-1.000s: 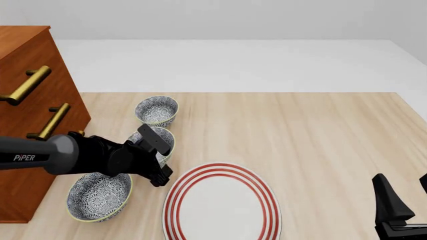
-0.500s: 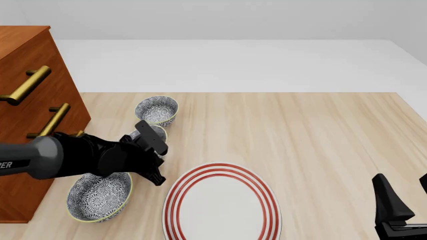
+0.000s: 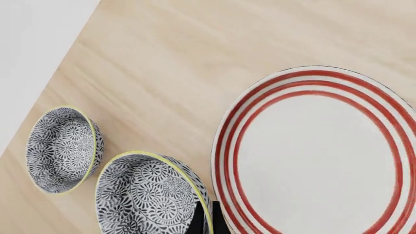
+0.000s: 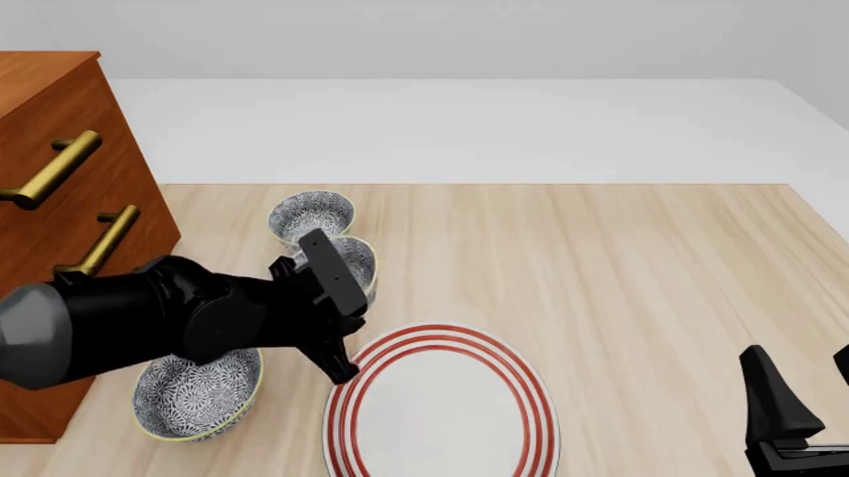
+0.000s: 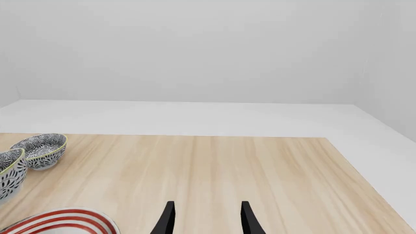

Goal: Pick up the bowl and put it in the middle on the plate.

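The left gripper (image 4: 348, 316) is clamping the rim of the bowl (image 4: 354, 266) and lifting it; half a second ago it sat lower and further left. In the left wrist view its fingers (image 3: 198, 220) are straddling that rim. The bowl is now hanging at centre-left, just beyond the plate (image 4: 444, 417). Carrying seems underway. The right gripper (image 5: 205, 220) is idling, spread apart.
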Controlling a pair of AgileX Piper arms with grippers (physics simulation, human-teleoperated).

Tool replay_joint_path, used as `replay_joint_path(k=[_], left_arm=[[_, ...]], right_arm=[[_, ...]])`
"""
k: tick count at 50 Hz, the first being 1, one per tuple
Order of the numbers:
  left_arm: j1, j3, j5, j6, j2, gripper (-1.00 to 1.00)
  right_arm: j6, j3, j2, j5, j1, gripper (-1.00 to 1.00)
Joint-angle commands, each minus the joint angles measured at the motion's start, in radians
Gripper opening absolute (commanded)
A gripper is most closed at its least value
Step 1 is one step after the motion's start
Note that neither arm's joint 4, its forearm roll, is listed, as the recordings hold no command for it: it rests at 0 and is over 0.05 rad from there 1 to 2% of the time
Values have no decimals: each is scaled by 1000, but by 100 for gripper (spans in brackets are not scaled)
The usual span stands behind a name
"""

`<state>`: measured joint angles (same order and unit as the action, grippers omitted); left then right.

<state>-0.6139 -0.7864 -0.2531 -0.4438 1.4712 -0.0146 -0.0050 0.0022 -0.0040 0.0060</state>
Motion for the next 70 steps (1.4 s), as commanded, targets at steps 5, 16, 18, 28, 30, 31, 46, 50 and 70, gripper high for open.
replay_joint_path(k=[5,16,18,28,30,31,46,50,70], left_arm=[[-146,-55,-79,26,-49,-100],[-229,-65,-83,50,-28,-100],[-246,-67,-83,57,-26,-100],[-325,-45,-44,90,9,-100],[-336,-48,-43,96,11,-100],[-344,-52,-46,103,11,-100],[-384,-30,-38,95,14,-100],[-392,-22,-38,93,19,-100],[-447,6,-11,117,81,-100]], right_arm=[[0,2,0,-2,0,100],[1,0,0,1,0,100],[0,1,0,-1,0,100],[0,0,0,0,1,100],[0,1,1,-2,1,100],[0,1,1,-2,1,100],[0,1,0,-2,1,100],[0,0,0,0,1,100],[0,2,1,-3,1,100]])
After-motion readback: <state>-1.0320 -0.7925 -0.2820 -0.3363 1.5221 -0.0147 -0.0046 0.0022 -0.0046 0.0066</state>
